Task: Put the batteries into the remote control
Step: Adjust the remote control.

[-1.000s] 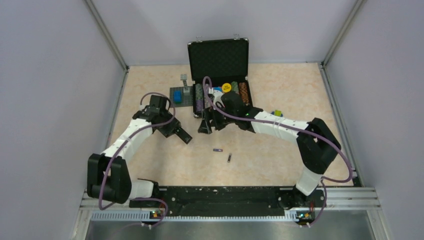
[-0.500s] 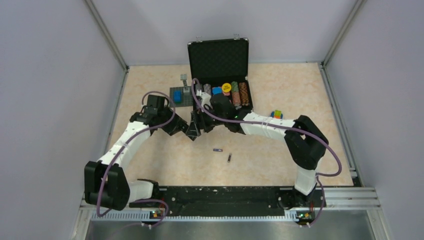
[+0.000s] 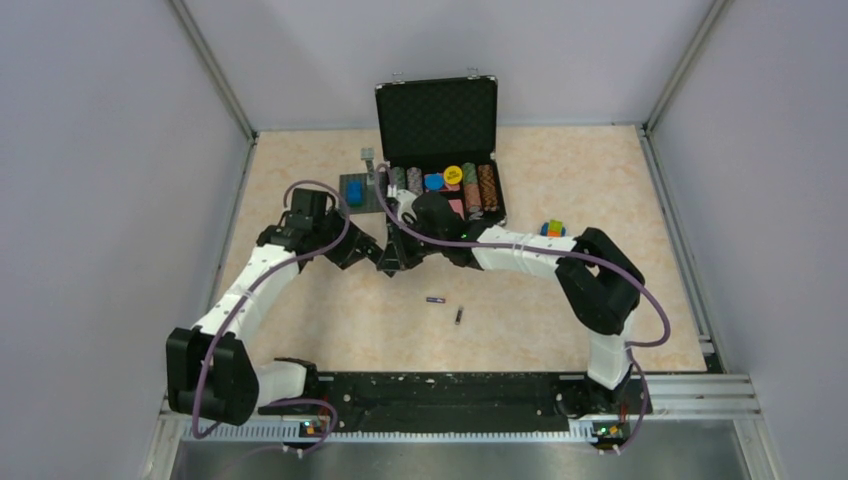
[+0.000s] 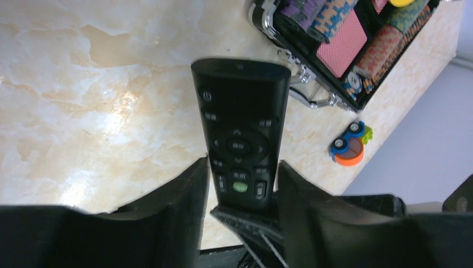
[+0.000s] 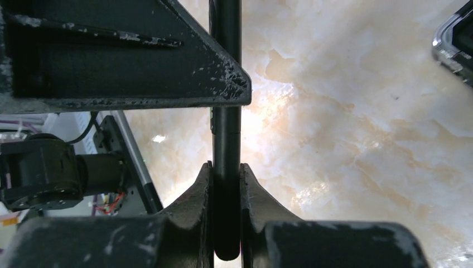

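The left end effector [image 4: 242, 167] and right end effector [image 5: 225, 167] are both clamping the remote [image 4: 241, 111] aloft just off the case's [image 3: 440, 120] near-left corner, while the batteries [image 3: 435, 299] are lying on the worktop [image 3: 560, 310] farther from the case, so any mismatched pull is probably risking twisting the remote loose.

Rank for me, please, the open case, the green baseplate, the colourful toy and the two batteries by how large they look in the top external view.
1. Open case
2. Green baseplate
3. Colourful toy
4. Left battery and right battery: they look alike, so I won't separate them.
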### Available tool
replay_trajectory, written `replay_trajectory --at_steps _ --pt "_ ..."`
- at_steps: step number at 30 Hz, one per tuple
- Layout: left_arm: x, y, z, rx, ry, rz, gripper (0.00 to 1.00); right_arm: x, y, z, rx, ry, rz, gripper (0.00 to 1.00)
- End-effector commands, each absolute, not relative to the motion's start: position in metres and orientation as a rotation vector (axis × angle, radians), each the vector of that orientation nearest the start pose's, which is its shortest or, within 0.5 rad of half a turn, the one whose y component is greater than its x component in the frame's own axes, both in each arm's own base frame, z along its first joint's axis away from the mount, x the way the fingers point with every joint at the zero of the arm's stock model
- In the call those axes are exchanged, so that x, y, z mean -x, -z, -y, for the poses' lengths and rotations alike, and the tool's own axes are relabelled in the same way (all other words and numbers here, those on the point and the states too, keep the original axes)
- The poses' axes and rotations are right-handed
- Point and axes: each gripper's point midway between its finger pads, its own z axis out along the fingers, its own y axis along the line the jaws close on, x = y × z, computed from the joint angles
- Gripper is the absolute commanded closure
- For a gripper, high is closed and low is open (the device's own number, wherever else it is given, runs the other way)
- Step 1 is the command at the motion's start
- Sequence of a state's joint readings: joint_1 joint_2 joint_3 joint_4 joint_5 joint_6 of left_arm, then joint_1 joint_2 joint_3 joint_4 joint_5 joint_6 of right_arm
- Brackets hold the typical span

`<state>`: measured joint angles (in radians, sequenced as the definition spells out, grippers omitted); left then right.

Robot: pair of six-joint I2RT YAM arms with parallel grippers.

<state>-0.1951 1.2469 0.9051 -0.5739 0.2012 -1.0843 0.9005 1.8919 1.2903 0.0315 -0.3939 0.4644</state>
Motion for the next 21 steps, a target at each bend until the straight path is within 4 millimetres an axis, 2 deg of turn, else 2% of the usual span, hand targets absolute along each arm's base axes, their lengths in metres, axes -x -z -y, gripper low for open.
replay_trajectory --at_steps 1,4,9,13,17,21 --pt "-0.304 -0.166 0.136 0.981 0.822 -2.333 0.37 -0.260 -0.174 -0.466 0.784 -1.142 -1.990 1.00" --pt "-0.298 -0.172 0.125 0.989 0.736 -2.346 0.20 -0.263 -0.191 -0.461 0.816 -1.006 -1.894 1.00" --pt "-0.300 -0.204 0.120 1.001 0.697 -2.334 0.14 -0.269 -0.223 -0.446 0.864 -0.675 -1.677 1.00" --pt "-0.299 -0.213 0.128 1.065 0.767 -2.333 0.15 -0.270 -0.243 -0.439 0.886 -0.470 -1.538 1.00" --pt "-0.296 -0.219 0.139 1.103 0.867 -2.335 0.25 -0.272 -0.245 -0.433 0.903 -0.280 -1.473 1.00" --pt "-0.292 -0.222 0.132 1.115 0.828 -2.318 0.34 -0.278 -0.241 -0.427 0.919 -0.147 -1.434 1.00"
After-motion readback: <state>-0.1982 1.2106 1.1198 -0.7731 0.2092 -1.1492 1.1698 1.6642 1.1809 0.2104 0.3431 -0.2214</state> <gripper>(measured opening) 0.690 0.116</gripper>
